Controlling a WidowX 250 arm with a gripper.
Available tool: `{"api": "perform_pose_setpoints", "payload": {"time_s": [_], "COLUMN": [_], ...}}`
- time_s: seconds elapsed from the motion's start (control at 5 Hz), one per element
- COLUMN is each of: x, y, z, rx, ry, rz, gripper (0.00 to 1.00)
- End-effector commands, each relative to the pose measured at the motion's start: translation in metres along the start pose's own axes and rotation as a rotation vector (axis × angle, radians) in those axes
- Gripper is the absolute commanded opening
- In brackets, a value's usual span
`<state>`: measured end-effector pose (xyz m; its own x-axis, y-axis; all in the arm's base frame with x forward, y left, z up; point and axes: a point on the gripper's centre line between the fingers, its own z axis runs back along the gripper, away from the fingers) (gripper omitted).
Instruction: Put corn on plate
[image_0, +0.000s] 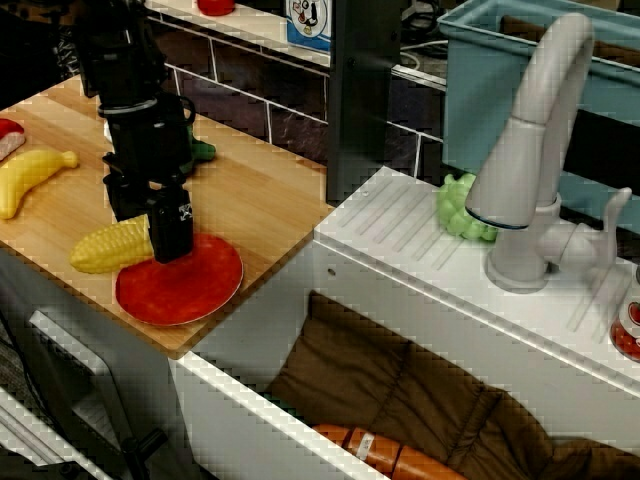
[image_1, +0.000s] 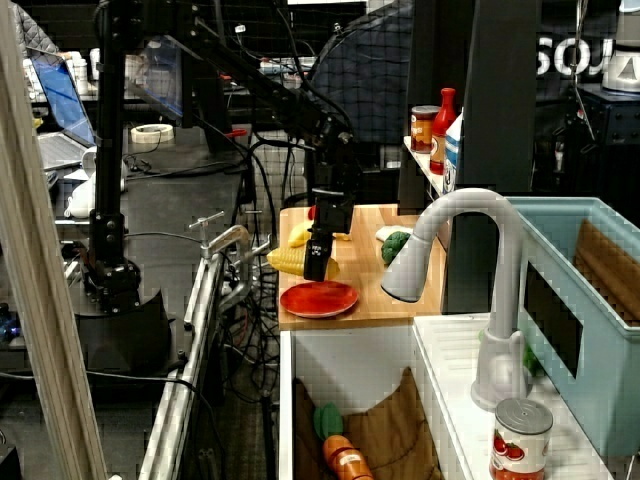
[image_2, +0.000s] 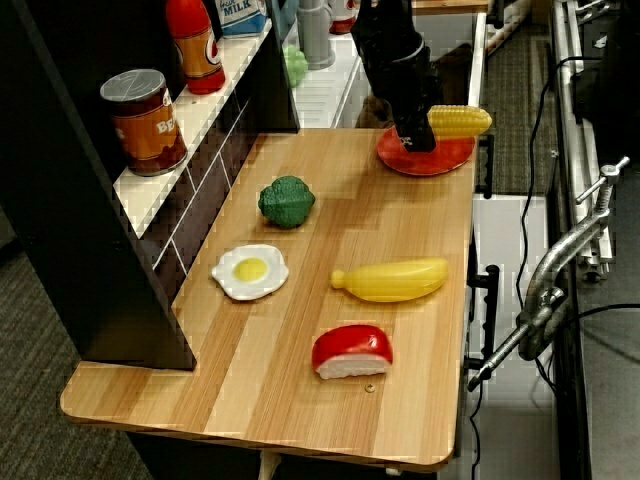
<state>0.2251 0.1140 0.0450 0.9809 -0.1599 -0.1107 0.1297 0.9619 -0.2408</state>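
Your hand (image_0: 168, 240) grips the corn (image_0: 112, 246) at its thick end, cob sticking out toward 9 o'clock past the plate's (image_0: 195, 290) rim. Hand tips sit over the red plate's 10 o'clock edge. Banana (image_0: 30, 176) lies well apart on the wooden surface (image_0: 250, 190).

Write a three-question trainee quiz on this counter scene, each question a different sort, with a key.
1. True or false: the corn lies wholly inside the red plate.
2. Multiple choice: which toy lies nearest the fried egg? A) broccoli B) corn C) plate
3. Fill in: the gripper, jaws pointing down, stands over the ___.

Key:
1. False; most of the cob sticks out past the rim.
2. A
3. plate
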Motion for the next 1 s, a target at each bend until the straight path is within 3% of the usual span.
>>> {"api": "perform_pose_setpoints", "payload": {"time_s": [0.0, 0.2, 0.8], "x": [-0.0008, -0.0008, -0.0008], "y": [-0.0002, -0.0002, -0.0002], "z": [0.0090, 0.0090, 0.0090], "rx": [0.036, 0.036, 0.036], "ry": [-0.071, -0.071, -0.071], "rz": [0.039, 0.039, 0.039], "gripper": [0.52, 1.00, 1.00]}}
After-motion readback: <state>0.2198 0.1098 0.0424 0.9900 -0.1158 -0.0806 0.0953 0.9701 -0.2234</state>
